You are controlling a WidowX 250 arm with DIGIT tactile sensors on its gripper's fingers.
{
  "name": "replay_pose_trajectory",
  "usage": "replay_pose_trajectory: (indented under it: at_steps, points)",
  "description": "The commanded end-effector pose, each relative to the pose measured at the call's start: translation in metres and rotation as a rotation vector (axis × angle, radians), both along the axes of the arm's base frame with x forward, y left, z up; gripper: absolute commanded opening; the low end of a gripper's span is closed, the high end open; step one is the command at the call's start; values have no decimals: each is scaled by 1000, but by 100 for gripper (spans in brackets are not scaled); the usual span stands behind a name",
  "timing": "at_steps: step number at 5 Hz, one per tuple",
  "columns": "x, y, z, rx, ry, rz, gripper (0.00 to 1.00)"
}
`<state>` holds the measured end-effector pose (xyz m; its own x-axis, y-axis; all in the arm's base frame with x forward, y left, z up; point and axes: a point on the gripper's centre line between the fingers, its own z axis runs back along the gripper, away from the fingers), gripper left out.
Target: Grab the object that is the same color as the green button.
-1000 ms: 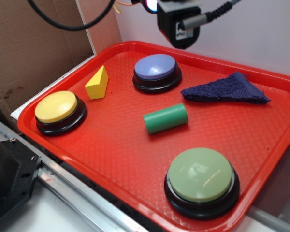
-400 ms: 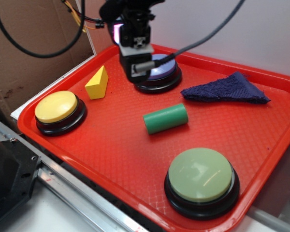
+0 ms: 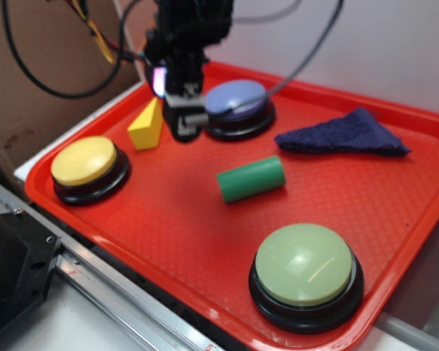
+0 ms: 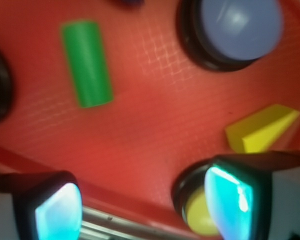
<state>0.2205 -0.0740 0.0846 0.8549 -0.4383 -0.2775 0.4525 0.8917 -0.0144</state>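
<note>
Cardboard and a pale wall back a red tray (image 3: 168, 234) holding, by size, the green button (image 3: 305, 265) at 5 o'clock, a blue-purple button (image 3: 238, 102), a yellow button (image 3: 84, 161), a navy cloth (image 3: 344, 135), the green cylinder (image 3: 251, 178) mid-tray, and a yellow wedge (image 3: 148, 126). Hanging near 11 o'clock, the claw (image 4: 140, 205) is spread, empty. The cylinder's long axis runs 8-to-2.

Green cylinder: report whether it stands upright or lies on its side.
On its side. The green cylinder lies lengthwise on the red tray, its curved side facing the camera.
</note>
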Motion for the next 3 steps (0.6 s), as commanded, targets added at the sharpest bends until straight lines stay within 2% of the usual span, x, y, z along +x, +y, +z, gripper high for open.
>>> replay_pose_trajectory:
  at_steps: [1,3]
  points:
    - [10,-24,-41,-47,45,-76,100]
    - [15,-42,-53,-60,50,-106,100]
